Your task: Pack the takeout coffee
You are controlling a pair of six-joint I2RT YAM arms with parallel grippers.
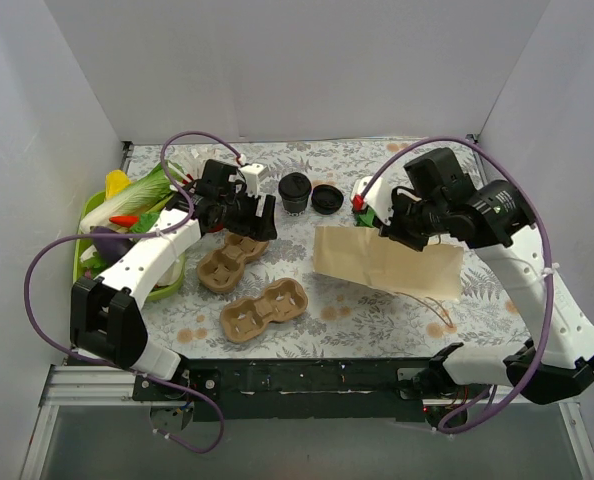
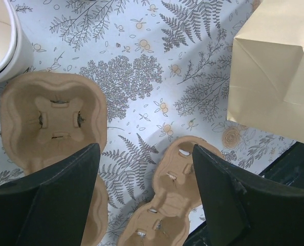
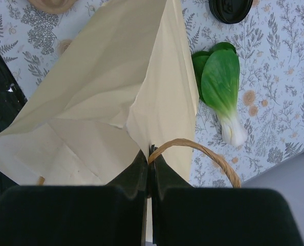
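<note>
The takeout coffee (image 1: pixel 294 192), a small cup with a black lid, stands at the back middle of the table. A tan paper bag (image 1: pixel 387 262) is held up to its right. My right gripper (image 1: pixel 390 232) is shut on the bag's rim where the twine handle (image 3: pixel 203 151) joins; the right wrist view shows the fingers (image 3: pixel 151 154) pinched on the bag (image 3: pixel 106 87). My left gripper (image 1: pixel 249 215) is open and empty, hovering over a brown cup carrier (image 1: pixel 232 262), left of the coffee. In the left wrist view the gripper (image 2: pixel 146 154) is above the carrier (image 2: pixel 52 120).
A loose black lid (image 1: pixel 327 199) lies right of the coffee. A second carrier (image 1: pixel 265 310) sits nearer the front. A lidless cream cup (image 2: pixel 1 41) stands beside the first carrier. A bok choy (image 3: pixel 221 82) lies beside the bag. A green tray (image 1: pixel 82 250) of vegetables is at the left.
</note>
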